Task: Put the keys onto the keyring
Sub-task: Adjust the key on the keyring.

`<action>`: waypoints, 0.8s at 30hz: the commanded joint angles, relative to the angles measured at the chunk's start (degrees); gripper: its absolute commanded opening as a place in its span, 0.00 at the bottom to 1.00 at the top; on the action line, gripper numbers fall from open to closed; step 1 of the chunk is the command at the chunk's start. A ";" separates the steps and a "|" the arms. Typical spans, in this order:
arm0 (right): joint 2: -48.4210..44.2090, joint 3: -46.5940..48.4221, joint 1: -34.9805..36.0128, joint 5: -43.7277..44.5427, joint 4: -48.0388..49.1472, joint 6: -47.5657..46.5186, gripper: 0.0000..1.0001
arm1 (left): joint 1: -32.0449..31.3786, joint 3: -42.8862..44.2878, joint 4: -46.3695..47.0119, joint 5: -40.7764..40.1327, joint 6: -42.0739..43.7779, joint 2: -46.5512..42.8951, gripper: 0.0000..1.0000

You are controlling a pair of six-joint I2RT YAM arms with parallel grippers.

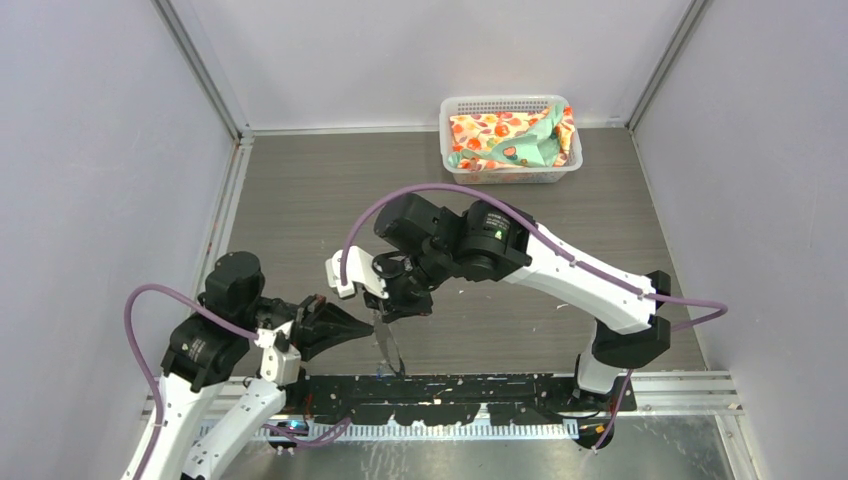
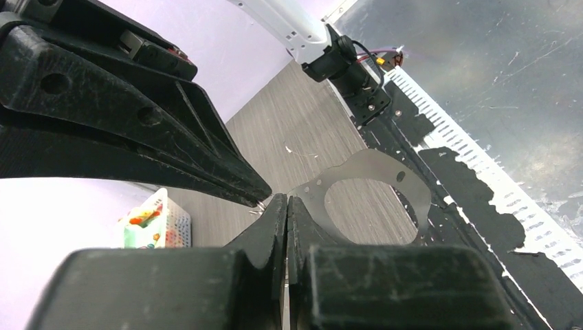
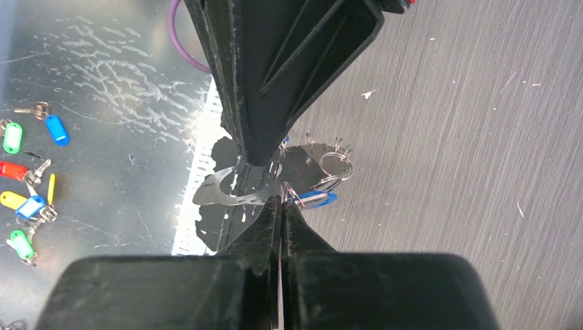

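Two arms converge over the near part of the grey wood-grain worktop (image 1: 300,200), close to the black strip (image 1: 450,385) along its front edge. Left end effector (image 1: 366,326): fingers together, tips clamped on the edge of a thin flat metal plate (image 2: 375,172) pierced by one large round hole and several small ones. The plate stands tilted and appears almost edge-on in the top view. Right end effector (image 3: 282,198): fingers together, pinching what look like the thin wire coils of the keyring (image 3: 289,194) at their very tips, just beside the plate and the left fingertips. One blue-headed key (image 3: 317,200) touches the keyring on its right side in the right wrist view. A small split ring (image 3: 335,164) sits just beyond the key; whether the two are linked cannot be told. A sliver of blue beside the left finger is too small to identify. Loose key tags (image 3: 31,206) in green, blue, red and yellow lie well apart from the end effectors on a scratched metal sheet (image 3: 103,82). At the far edge of the worktop a white plastic basket (image 1: 520,173) holds patterned cloth (image 1: 500,135).
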 commanded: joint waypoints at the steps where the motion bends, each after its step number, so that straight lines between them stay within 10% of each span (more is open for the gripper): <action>1: -3.97 -0.52 -0.40 1.93 4.23 1.49 0.01 | 0.01 -1.94 5.47 -0.54 -3.27 -1.81 0.01; 7: -4.34 -0.65 -0.34 1.78 5.00 1.69 0.01 | 0.01 -2.57 5.50 -1.55 -4.15 -2.39 0.02; 11: -4.57 -0.86 -0.36 -1.62 4.92 2.03 0.01 | 0.01 -2.74 11.65 -9.93 -9.59 -2.33 0.20; 18: -5.26 -3.89 -0.35 -12.87 4.67 3.00 0.01 | 0.09 4.85 -2.95 -9.76 -2.85 7.41 0.82; 24: -7.06 -8.86 -0.33 -19.95 4.60 5.21 0.01 | 0.01 9.66 -17.56 -3.69 6.67 14.94 0.78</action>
